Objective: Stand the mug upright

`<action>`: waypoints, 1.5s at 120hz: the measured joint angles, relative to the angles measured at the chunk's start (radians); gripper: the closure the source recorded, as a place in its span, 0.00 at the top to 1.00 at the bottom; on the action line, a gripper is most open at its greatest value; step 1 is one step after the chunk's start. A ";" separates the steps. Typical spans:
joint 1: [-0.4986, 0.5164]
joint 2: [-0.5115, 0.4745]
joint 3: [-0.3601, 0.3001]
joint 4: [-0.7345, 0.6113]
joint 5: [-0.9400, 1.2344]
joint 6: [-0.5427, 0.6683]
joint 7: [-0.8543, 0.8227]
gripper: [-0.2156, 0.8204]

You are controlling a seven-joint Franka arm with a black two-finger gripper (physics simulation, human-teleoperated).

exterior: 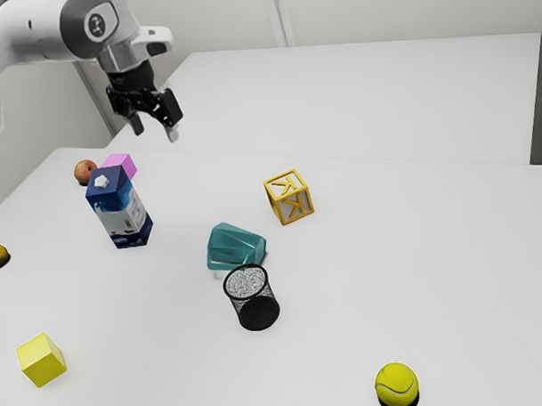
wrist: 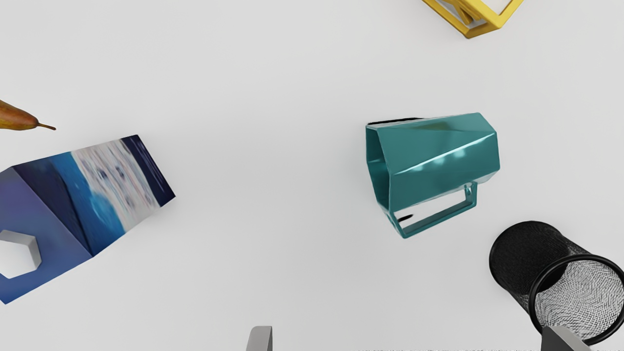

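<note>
mug (wrist: 434, 165) of glossy teal, faceted, is seen tipped on its side on the white worktop (exterior: 389, 270), near the black mesh cylindrical holder (wrist: 526, 256) but apart from it. well away from the holder, the end effector (exterior: 154, 130) is raised, fingers spread, nothing gripped. the blue-and-white boxy carton (exterior: 122, 213) is stood well apart from the holder.

From where I stand, the light is bright, cool and even, washing the white table (exterior: 389, 270) almost flat. Shadows are faint and soft around the milk carton (wrist: 107, 195), though a dark one sits under the tennis ball (exterior: 397, 385). Small white glints lie along a ridge of the teal mug (wrist: 438, 183). The walls (exterior: 407, 11) look greyer than the tabletop.
</note>
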 joint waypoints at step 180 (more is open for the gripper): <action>0.090 0.378 0.164 -0.179 -0.808 0.013 0.306 0.79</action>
